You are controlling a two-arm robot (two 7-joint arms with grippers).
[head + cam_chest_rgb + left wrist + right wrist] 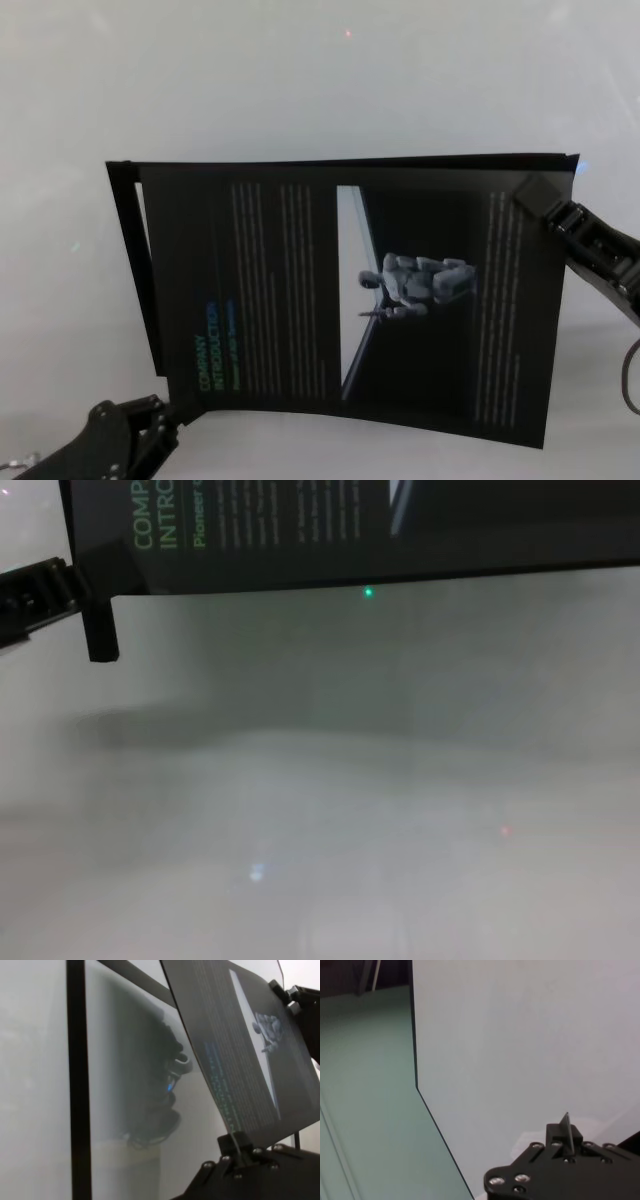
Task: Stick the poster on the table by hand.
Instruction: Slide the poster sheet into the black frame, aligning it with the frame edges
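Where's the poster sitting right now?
In the head view the poster lies mid-table, the left gripper at its near-left corner and the right gripper at its far-right corner.

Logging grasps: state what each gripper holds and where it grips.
Both hold the poster. The left gripper pinches its near left corner, by the heading; the right gripper pinches its far right corner. Jaws shut on the sheet.

We see little of the room: in the right wrist view a pale green floor (365, 1085) lies beyond a dark edge. A dark strip (350, 975) borders it.
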